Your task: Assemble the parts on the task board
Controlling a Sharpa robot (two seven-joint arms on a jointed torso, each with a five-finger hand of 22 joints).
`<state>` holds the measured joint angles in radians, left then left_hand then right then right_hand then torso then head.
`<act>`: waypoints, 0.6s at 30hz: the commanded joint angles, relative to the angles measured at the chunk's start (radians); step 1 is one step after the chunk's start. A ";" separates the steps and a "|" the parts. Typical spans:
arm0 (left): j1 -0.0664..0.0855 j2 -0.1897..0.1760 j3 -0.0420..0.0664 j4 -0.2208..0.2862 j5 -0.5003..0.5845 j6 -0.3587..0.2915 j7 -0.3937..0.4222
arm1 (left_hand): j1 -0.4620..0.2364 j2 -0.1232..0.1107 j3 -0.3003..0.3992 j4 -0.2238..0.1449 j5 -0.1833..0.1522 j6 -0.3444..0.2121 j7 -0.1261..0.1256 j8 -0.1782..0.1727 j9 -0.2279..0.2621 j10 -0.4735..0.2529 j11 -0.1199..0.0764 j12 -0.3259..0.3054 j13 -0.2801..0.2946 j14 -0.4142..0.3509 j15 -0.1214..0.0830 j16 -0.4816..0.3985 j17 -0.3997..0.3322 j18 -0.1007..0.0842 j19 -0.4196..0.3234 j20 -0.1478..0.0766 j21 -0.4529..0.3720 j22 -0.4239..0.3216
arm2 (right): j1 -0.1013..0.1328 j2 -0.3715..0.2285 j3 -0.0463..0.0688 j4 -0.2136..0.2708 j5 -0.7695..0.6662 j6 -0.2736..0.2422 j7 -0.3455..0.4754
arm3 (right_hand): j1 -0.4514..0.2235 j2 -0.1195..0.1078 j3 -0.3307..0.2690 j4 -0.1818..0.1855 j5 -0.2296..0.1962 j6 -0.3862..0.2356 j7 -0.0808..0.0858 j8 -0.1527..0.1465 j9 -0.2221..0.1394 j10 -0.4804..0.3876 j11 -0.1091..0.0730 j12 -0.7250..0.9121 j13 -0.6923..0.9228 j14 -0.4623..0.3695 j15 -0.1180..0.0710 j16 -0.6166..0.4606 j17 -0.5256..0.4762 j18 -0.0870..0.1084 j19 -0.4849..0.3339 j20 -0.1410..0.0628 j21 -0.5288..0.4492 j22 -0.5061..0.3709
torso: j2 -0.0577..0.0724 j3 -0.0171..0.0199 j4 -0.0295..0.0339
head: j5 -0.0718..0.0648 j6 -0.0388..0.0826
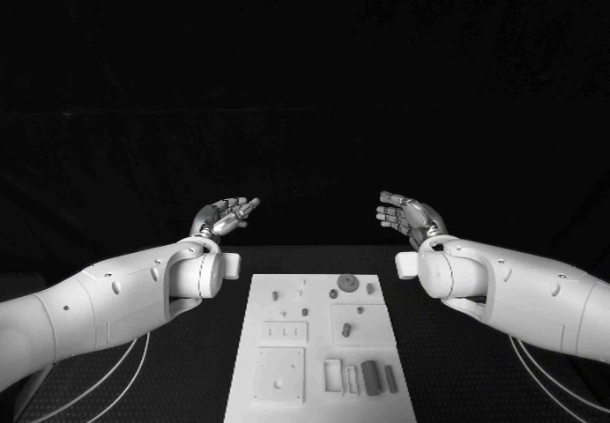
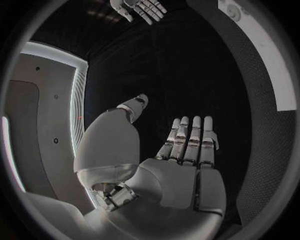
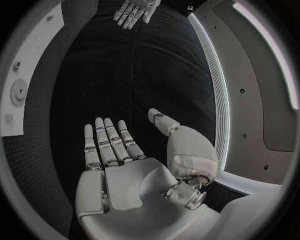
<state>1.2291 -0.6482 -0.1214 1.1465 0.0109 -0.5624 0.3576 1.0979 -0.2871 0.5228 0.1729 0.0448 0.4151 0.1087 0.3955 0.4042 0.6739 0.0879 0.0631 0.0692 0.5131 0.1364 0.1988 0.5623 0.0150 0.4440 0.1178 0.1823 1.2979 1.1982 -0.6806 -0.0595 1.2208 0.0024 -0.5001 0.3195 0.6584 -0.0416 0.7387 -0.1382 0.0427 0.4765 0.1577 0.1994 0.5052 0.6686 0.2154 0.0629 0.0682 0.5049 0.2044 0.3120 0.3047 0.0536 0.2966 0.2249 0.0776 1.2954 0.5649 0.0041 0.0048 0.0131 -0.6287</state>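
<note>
**Both hands raised and spread beyond the task board, nothing held**

Head view:
- Task board [image 1: 321,348] lying flat on the black surface [image 1: 190,370], long side running away from the robot.
- Left hand [image 1: 224,217] held up beyond the board's far left corner, palm facing inward, fingers spread and slightly curled, holding nothing.
- Right hand [image 1: 408,215] held up beyond the board's far right corner, mirroring the left, fingers apart, holding nothing.
- Both hands well apart from the board and from each other.
- Round part [image 1: 347,282] sitting near the board's far edge; small part [image 1: 345,330] in the square recess at the board's middle.
- Row of upright bar-shaped parts [image 1: 368,377] at the board's near right corner.
- Raised square plate [image 1: 279,374] at the board's near left corner.

Left wrist view:
- Left hand [image 2: 169,165] palm open, fingers straight and side by side, thumb off to one side; nothing in the palm.
- Right hand [image 2: 139,8] at the circle's rim, fingers apart.
- Strip of the board [image 2: 265,55] along the rim, well apart from the left hand.

Right wrist view:
- Right hand [image 3: 134,170] palm open, fingers straight, thumb apart; nothing in the palm.
- Left hand [image 3: 134,10] at the rim, fingers spread.
- Edge of the board [image 3: 28,85] with the round part [image 3: 19,91] on it, well apart from the right hand.
</note>
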 commanded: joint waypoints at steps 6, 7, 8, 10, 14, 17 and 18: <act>0.053 0.041 -0.030 -0.126 0.012 0.215 -0.134 | 0.037 -0.003 0.011 0.005 0.005 0.015 0.008 0.015 0.013 0.028 0.006 0.011 0.005 0.020 0.003 0.013 0.017 -0.015 0.014 -0.001 0.013 0.037 | 0.061 0.043 -0.021 -0.149 -0.018 0.341 -0.207 | 0.105 0.007 -0.035 -0.097 0.021 0.035 0.060 0.038 0.013 0.061 0.009 0.012 0.004 0.049 0.017 0.034 0.027 0.018 0.036 -0.002 0.021 0.037 | 0.000 0.0000 0.0002 | 0.000 0.000; 0.057 0.044 -0.032 -0.134 0.012 0.221 -0.138 | 0.041 0.000 0.011 0.005 0.005 0.019 0.015 0.017 0.015 0.036 0.009 0.015 0.006 0.029 0.005 0.019 0.020 -0.015 0.019 -0.004 0.018 0.037 | 0.066 0.047 -0.023 -0.162 -0.019 0.357 -0.217 | 0.120 0.005 -0.050 -0.109 0.046 0.045 0.056 0.046 0.014 0.075 0.006 0.016 0.005 0.059 0.016 0.039 0.030 0.019 0.043 -0.003 0.024 0.037 | 0.000 0.0000 0.0002 | 0.000 0.000; 0.059 0.046 -0.034 -0.140 0.012 0.225 -0.141 | 0.044 0.001 0.010 0.005 0.005 0.020 0.017 0.019 0.016 0.040 0.010 0.015 0.007 0.033 0.005 0.022 0.022 -0.015 0.022 -0.006 0.021 0.036 | 0.070 0.050 -0.025 -0.172 -0.019 0.369 -0.225 | 0.139 0.008 -0.075 -0.128 0.078 0.058 0.049 0.055 0.015 0.090 0.002 0.018 0.006 0.071 0.016 0.045 0.034 0.022 0.051 -0.004 0.027 0.036 | 0.000 0.0000 0.0002 | 0.000 0.000; 0.062 0.047 -0.035 -0.145 0.012 0.229 -0.144 | 0.054 0.009 0.006 0.002 0.005 0.032 0.026 0.026 0.020 0.067 0.020 0.028 0.012 0.057 0.011 0.038 0.029 -0.012 0.041 -0.015 0.034 0.037 | 0.077 0.055 -0.027 -0.188 -0.020 0.390 -0.238 | 0.178 -0.003 -0.090 -0.145 0.084 0.086 0.041 0.071 0.017 0.118 -0.004 0.026 0.008 0.095 0.024 0.056 0.039 0.031 0.075 -0.009 0.036 0.035 | 0.000 0.0000 0.0002 | 0.000 0.000; 0.060 0.048 -0.036 -0.146 -0.005 0.255 -0.122 | 0.097 0.053 -0.025 -0.041 0.008 0.132 0.061 0.070 0.037 0.195 0.044 0.087 0.036 0.216 0.021 0.125 0.059 0.017 0.162 -0.057 0.100 0.036 | 0.068 0.081 -0.029 -0.267 -0.471 0.358 -0.215 | 0.262 -0.032 -0.097 -0.150 0.092 0.153 0.030 0.103 0.016 0.219 -0.011 0.064 0.023 0.181 0.020 0.092 0.055 0.062 0.148 -0.018 0.057 0.030 | 0.009 -0.0040 0.0016 | -0.001 0.020; 0.060 0.043 -0.036 -0.140 -0.025 0.268 -0.119 | 0.124 0.093 -0.064 -0.091 0.006 0.203 0.067 0.091 0.040 0.310 0.042 0.136 0.057 0.318 0.009 0.181 0.075 0.040 0.240 -0.074 0.146 0.035 | 0.063 0.081 -0.029 -0.271 -0.543 0.356 -0.214 | 0.318 -0.048 -0.100 -0.152 0.085 0.214 0.035 0.122 0.009 0.296 -0.023 0.084 0.035 0.258 -0.012 0.120 0.074 0.092 0.220 -0.021 0.071 0.022 | 0.010 -0.0060 0.0059 | 0.003 0.031; 0.060 0.041 -0.036 -0.137 -0.028 0.268 -0.119 | 0.129 0.107 -0.080 -0.110 0.005 0.218 0.061 0.090 0.036 0.334 0.034 0.143 0.061 0.343 0.000 0.195 0.077 0.046 0.257 -0.079 0.158 0.034 | 0.061 0.083 -0.029 -0.275 -0.583 0.358 -0.214 | 0.332 -0.051 -0.100 -0.152 0.083 0.231 0.032 0.126 0.006 0.316 -0.029 0.088 0.038 0.279 -0.019 0.125 0.080 0.100 0.239 -0.021 0.073 0.018 | 0.011 -0.0059 0.0074 | 0.003 0.029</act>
<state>1.2883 -0.6046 -0.1580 1.0037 0.0093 -0.3512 0.2355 1.2290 -0.1906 0.4495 0.0720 0.0465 0.6267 0.1691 0.4833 0.4432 0.9968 0.1239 0.2025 0.1287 0.8445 0.1384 0.3874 0.6378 0.0481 0.6924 0.0414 0.3345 1.3080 1.2610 -0.6010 -0.0886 0.9493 -0.2903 -0.1734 0.1111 0.9824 -0.0910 0.6432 -0.2912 0.1317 0.6980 0.1844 0.3224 0.5133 0.9732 0.1892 0.1477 0.1046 0.7711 0.1930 0.4333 0.3813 0.1393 0.5240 0.2041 0.1469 1.3080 0.5714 0.0011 0.0069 0.0143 -0.6077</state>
